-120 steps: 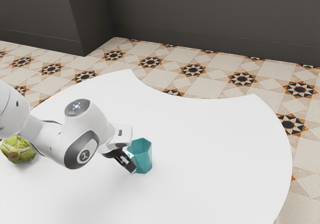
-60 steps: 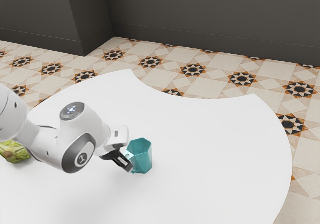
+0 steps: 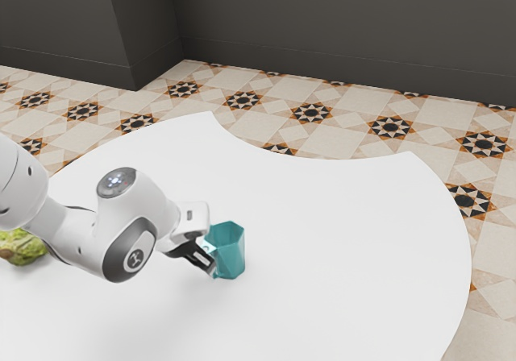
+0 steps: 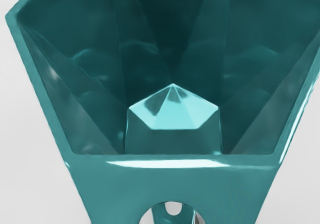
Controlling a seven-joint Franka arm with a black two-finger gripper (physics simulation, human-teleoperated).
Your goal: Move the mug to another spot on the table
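Inspecting the grasp: your gripper (image 3: 206, 259) sits low against the handle side of the mug (image 3: 229, 251), apparently placed to take that wall. You cannot tell whether it is clamped or open. The mug stands upright on the table (image 3: 347, 240), toward the exterior view's left.

A white table (image 3: 339, 216) with a curved, notched edge stood on a cream-and-tan tiled floor (image 3: 266, 123) dotted with dark star medallions. Behind it, dark grey walls (image 3: 339, 14) closed the room, a boxed corner (image 3: 137, 22) jutting forward at the exterior view's left; the light fell soft.
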